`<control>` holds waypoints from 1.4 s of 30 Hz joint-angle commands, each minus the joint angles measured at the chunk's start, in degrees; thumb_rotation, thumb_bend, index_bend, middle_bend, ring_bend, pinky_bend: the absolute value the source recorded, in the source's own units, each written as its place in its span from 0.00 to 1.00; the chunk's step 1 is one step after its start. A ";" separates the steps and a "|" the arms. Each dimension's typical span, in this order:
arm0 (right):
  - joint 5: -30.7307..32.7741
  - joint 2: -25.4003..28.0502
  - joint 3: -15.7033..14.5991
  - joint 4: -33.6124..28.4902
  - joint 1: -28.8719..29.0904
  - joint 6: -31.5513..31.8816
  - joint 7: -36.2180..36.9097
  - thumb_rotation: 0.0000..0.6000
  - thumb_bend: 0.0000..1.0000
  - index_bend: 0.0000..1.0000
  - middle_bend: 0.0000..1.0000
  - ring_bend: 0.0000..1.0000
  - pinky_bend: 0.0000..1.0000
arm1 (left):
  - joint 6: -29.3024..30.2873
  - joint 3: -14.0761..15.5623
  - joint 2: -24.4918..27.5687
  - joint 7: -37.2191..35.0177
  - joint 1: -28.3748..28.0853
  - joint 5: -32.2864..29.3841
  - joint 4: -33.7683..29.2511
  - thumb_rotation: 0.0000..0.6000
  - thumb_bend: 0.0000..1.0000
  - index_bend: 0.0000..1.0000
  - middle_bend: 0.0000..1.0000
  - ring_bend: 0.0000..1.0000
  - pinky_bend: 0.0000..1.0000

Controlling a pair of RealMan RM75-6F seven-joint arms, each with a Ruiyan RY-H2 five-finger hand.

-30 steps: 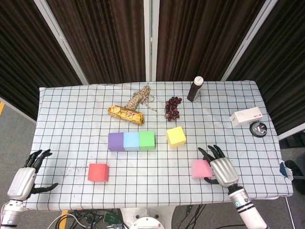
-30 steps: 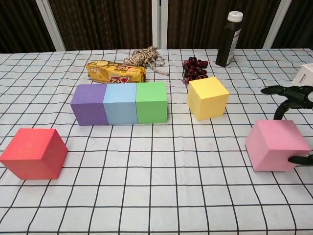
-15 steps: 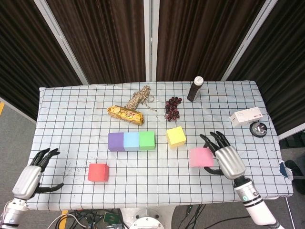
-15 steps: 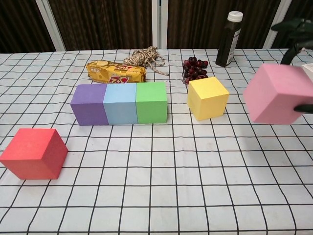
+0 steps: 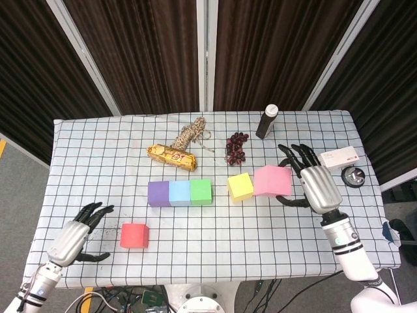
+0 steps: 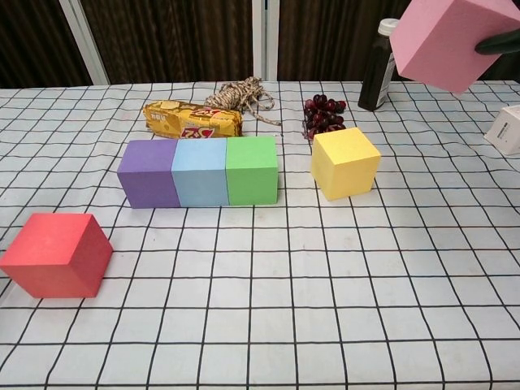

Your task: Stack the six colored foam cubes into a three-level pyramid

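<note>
- The right hand has risen and moved toward the middle of the table; a second ago it was low at the near right edge. Thumb and fingers pinch the pink cube, which was on the cloth then and is now lifted clear of it, tilted, just right of the yellow cube in the head view and high in the chest view's top right corner.
- The left hand has moved to the right over the near left part of the table, left of the red cube; its fingers are spread and hold nothing.
- The other cubes have not moved: purple cube, light blue cube and green cube touch in one row, the yellow one stands apart to their right, the red one sits alone near the front left.
- The table wears a white cloth with a black grid.
- Dark curtains with pale vertical strips hang behind it.
- Along the far side lie a gold snack packet, a coil of twine, a bunch of dark grapes and an upright dark bottle.
- At the right edge rest a white box and a small round black object.
</note>
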 commanded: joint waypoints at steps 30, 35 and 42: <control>-2.68 0.12 -2.89 5.64 -1.02 0.49 7.44 1.00 0.08 0.00 0.42 0.07 0.00 | -9.61 -3.26 -11.72 22.49 -4.83 -14.95 -2.84 1.00 0.00 0.02 0.20 0.00 0.01; -2.73 -0.30 -3.13 6.52 -1.04 0.41 8.24 1.00 0.08 0.00 0.42 0.07 0.00 | -9.17 -3.63 -12.92 26.77 -4.41 -19.11 -3.90 1.00 0.00 0.02 0.24 0.00 0.01; -2.64 -0.68 -3.33 7.16 -1.04 0.37 8.65 1.00 0.08 0.00 0.42 0.07 0.00 | -8.72 -3.27 -14.00 28.20 -4.52 -19.71 -3.53 1.00 0.00 0.02 0.25 0.00 0.01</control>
